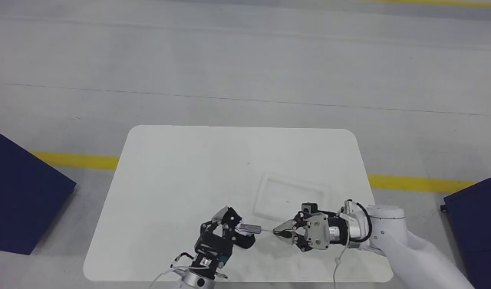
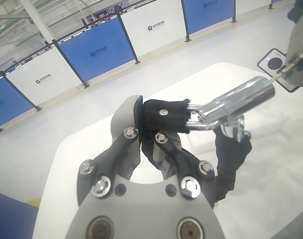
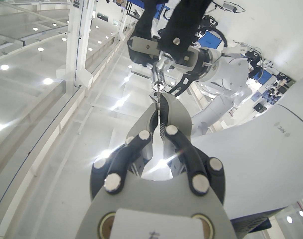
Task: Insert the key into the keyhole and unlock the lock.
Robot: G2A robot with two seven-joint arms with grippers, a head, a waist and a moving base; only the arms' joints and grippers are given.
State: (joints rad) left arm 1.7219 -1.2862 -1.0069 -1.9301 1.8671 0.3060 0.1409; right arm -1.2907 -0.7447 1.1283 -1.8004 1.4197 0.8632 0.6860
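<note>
Above the near edge of the white table [image 1: 176,182], the left gripper [image 2: 208,125] pinches the chrome lock [image 2: 241,98] by its shackle [image 2: 194,106], the body pointing across at the key [image 3: 155,94], whose tip meets the keyhole [image 3: 157,85]; how deep it sits cannot be told. The right gripper [image 3: 159,105] is pressed together on the key's head. Held by the shackle alone, the lock could pivot under a push, tilting the blade off-axis until it jams, or the key may slip in the grip when turned
</note>
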